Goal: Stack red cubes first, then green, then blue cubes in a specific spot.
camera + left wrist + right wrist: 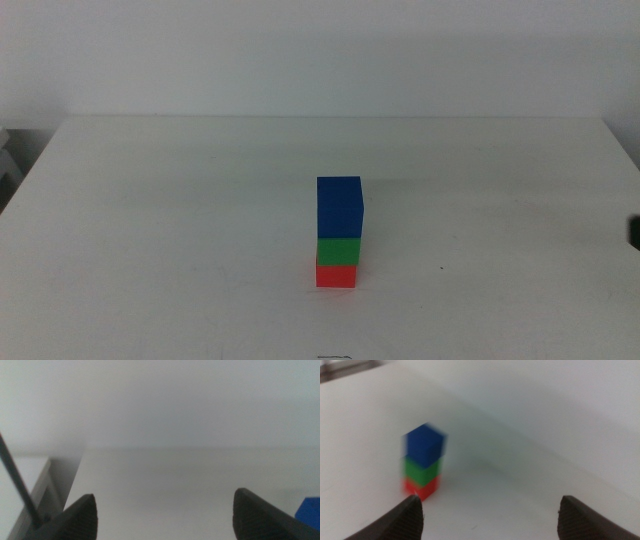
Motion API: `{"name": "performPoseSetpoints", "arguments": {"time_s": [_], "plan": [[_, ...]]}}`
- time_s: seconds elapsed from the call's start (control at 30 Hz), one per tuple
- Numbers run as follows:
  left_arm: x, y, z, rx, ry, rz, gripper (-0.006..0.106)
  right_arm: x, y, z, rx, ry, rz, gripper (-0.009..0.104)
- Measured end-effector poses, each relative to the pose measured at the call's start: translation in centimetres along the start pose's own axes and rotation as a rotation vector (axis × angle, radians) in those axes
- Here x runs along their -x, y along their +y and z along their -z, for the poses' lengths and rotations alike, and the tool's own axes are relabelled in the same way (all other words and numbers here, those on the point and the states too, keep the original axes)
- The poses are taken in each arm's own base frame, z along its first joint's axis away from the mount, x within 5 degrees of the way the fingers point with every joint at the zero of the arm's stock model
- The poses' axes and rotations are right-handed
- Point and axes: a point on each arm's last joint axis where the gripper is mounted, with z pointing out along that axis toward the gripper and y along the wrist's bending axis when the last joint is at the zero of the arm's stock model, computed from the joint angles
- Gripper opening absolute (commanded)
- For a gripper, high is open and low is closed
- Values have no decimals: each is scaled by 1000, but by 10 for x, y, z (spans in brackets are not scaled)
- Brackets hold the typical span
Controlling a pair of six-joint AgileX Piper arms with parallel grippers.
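Observation:
In the middle view a three-cube stack stands on the white table: the red cube (336, 275) at the bottom, the green cube (339, 250) on it, the blue cube (339, 207) on top. The right wrist view shows the same stack, slightly blurred: red (422, 487), green (422, 471), blue (424, 445). My right gripper (490, 500) is open and empty, drawn back from the stack. My left gripper (165, 495) is also open and empty, off to one side, with only a corner of the blue cube (310, 512) at its picture's edge.
The white table (150, 220) runs to a pale wall at the back. A dark bit of the right arm (634, 232) shows at the right edge of the middle view. A table edge and a thin dark cable (17, 485) show in the left wrist view.

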Motion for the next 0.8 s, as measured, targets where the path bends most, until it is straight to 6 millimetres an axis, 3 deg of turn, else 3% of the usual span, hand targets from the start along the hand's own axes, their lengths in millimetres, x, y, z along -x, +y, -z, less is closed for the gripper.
{"name": "performPoseSetpoints", "arguments": {"time_s": [0.17, 0.33, 0.5, 0.7, 0.8], "plan": [[-54, 1, -2, -18, -72, -8, 91, -44, -7, -20, -169, -37, -46, 94], [-110, 3, -8, -25, -71, -14, 91, -108, -1, -13, -330, 2, -99, 94], [-165, 5, -18, -34, -80, -16, 91, -154, 11, -5, -467, -33, -120, 94], [-212, 5, -35, -46, -2, 1, 91, -193, 18, -17, -495, 30, -148, 94], [-217, 4, -37, -51, -17, 2, 91, -203, 20, -22, -483, 68, -158, 94]]}}
